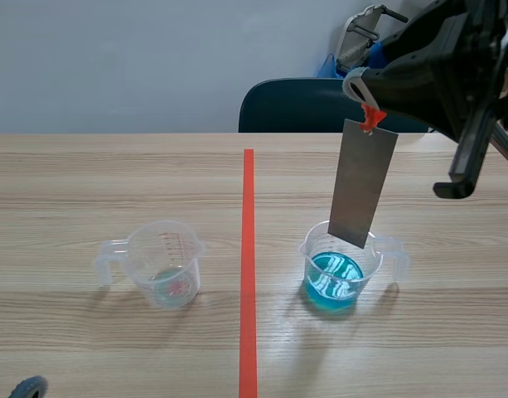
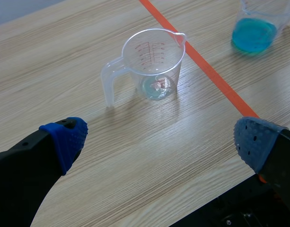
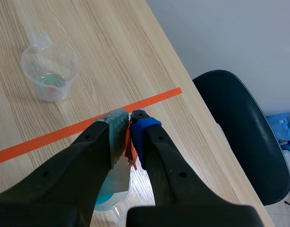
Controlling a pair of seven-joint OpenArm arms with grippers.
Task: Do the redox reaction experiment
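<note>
A grey metal strip (image 1: pixel 361 184) hangs from an orange clip (image 1: pixel 371 118), and my right gripper (image 1: pixel 366 98) is shut on that clip high at the right. The strip's lower edge is level with the mouth of the clear beaker of blue liquid (image 1: pixel 336 278), above the liquid. The right wrist view has the right gripper (image 3: pixel 129 124) pinching the orange clip (image 3: pixel 131 151), with the strip (image 3: pixel 117 177) and the blue beaker (image 3: pixel 107 201) under it. A second beaker (image 1: pixel 165 265) with a little clear liquid stands left of the tape line. My left gripper (image 2: pixel 159 142) is open, short of this beaker (image 2: pixel 154 61).
An orange tape line (image 1: pixel 248 274) runs down the middle of the wooden table (image 1: pixel 88 182). A dark chair (image 1: pixel 312 106) stands behind the table's far edge. The blue beaker (image 2: pixel 256 28) lies beyond the tape from the left gripper.
</note>
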